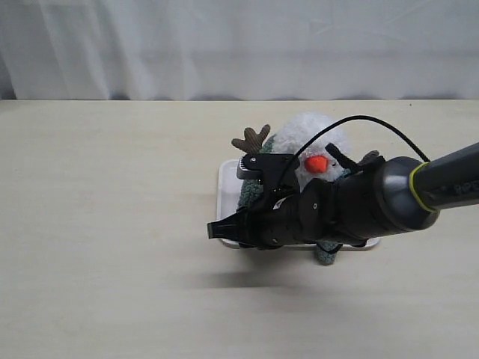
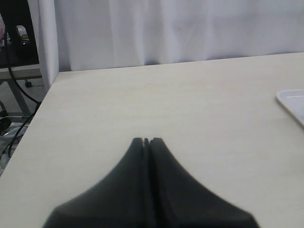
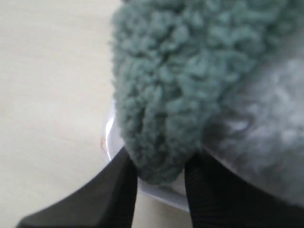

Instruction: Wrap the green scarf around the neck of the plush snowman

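Note:
The plush snowman (image 1: 318,134), white with an orange nose and a brown twig arm, sits on a white tray (image 1: 226,176). The green scarf (image 1: 251,191) lies against its left side, and another bit of it shows under my right arm at the tray's front. My right gripper (image 1: 221,228) is low at the tray's front left corner. In the right wrist view its two fingers press on either side of the scarf's (image 3: 180,80) rounded fuzzy end, beside the snowman's body (image 3: 268,137). My left gripper (image 2: 146,140) is shut and empty over bare table, out of the exterior view.
The tray's rim (image 3: 166,194) shows just under the held scarf end, and its corner (image 2: 292,102) appears in the left wrist view. A white curtain hangs behind the table. My right forearm and its cable cover the snowman's lower body.

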`<state>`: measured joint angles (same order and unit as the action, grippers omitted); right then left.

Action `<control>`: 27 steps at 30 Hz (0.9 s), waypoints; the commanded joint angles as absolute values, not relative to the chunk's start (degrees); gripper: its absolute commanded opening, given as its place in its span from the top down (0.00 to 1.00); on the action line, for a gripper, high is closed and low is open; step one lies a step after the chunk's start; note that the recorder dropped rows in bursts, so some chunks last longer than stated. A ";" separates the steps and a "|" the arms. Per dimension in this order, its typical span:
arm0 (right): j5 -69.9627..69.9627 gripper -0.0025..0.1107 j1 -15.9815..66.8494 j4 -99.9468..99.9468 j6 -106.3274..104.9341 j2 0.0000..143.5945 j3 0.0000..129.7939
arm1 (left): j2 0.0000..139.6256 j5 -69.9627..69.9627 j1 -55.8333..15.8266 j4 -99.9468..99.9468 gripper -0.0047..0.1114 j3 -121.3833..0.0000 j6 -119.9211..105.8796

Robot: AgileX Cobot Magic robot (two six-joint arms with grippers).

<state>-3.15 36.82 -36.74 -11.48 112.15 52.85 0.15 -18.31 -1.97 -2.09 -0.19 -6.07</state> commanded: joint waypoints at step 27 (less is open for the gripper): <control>23.56 0.94 36.64 12.00 13.22 104.21 53.24 | 0.00 -17.71 -1.73 -2.18 0.96 0.00 -5.70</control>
